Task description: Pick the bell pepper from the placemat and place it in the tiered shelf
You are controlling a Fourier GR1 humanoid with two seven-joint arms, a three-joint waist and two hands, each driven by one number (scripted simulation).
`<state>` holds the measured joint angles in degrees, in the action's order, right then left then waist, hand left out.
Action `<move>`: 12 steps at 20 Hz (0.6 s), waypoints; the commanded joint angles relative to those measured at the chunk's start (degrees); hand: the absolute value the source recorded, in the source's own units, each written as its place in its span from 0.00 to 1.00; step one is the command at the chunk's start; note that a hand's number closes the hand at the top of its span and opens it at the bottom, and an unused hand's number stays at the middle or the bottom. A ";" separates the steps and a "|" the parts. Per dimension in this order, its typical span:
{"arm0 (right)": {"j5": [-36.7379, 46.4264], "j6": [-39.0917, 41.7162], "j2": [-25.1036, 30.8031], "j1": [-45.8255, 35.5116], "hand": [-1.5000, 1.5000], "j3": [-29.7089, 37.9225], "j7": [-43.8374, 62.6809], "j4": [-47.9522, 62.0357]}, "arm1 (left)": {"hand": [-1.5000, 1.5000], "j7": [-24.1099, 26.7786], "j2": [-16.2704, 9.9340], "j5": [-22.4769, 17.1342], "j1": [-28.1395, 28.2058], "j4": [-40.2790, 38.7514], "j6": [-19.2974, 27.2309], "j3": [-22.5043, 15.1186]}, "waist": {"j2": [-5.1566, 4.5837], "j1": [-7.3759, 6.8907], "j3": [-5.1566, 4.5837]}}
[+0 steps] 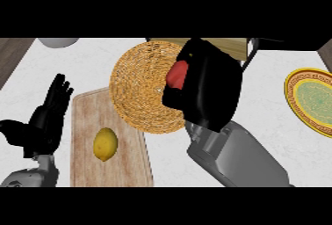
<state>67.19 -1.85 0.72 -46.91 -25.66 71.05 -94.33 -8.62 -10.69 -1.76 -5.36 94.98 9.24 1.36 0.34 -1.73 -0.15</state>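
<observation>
The woven placemat (pixel 146 85) is the round landmark at the middle of the white counter (pixel 259 114). Over its right edge the right hand (pixel 204 83) is curled round the red bell pepper (pixel 177 74), so the pepper sits above the mat's right rim, only a red patch of it showing past the black fingers. Just beyond the mat's far edge, behind the hand, a pale wooden piece of the tiered shelf (pixel 227 46) shows; how much of it lies under the hand cannot be told. Touching the mat's lower left edge, and partly under it, lies a wooden cutting board (pixel 88 132) with a lemon (pixel 105 144) on it, apart from the mat. Left of the board, well clear of the mat, the left hand (pixel 48 110) stands with fingers straight up, relaxed and holding nothing. Far right of the mat a yellow-rimmed plate (pixel 314 101) is cut by the view's edge, with bare counter between it and the mat. A grey round object (pixel 58 41) shows at the mat's far left, mostly cut off.
</observation>
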 commanded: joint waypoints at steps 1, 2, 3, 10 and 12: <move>0.76 -1.53 -0.68 -6.01 1.00 2.58 13.89 5.15 | 0.50 0.64 0.23 0.03 -2.03 -2.55 0.40 0.88 | -0.45 0.43 0.03; 1.26 -2.25 -0.68 -6.08 1.00 3.47 14.15 4.50 | 0.50 1.64 0.12 -0.02 0.58 -1.42 -0.12 0.69 | -0.27 0.16 0.04; 0.89 -2.09 -0.68 -5.32 1.00 5.07 12.19 5.69 | 0.50 1.45 0.23 -0.12 -0.58 -1.92 0.28 1.16 | -0.37 0.64 0.07; 1.23 -11.09 -0.69 -6.63 1.00 9.92 4.57 16.26 | 0.50 0.07 0.70 0.18 1.87 2.12 -0.20 -0.29 | -0.55 0.02 0.13; 2.47 -15.49 -0.69 -4.95 1.00 11.88 0.00 17.96 | 0.50 -2.10 0.28 2.11 -2.37 0.01 1.69 0.16 | -0.71 0.80 0.17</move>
<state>68.92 -8.02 0.48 -51.89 -16.72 66.70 -80.79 -9.38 -10.47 -1.11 -5.50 95.91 9.58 1.48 -0.17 -1.46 -0.03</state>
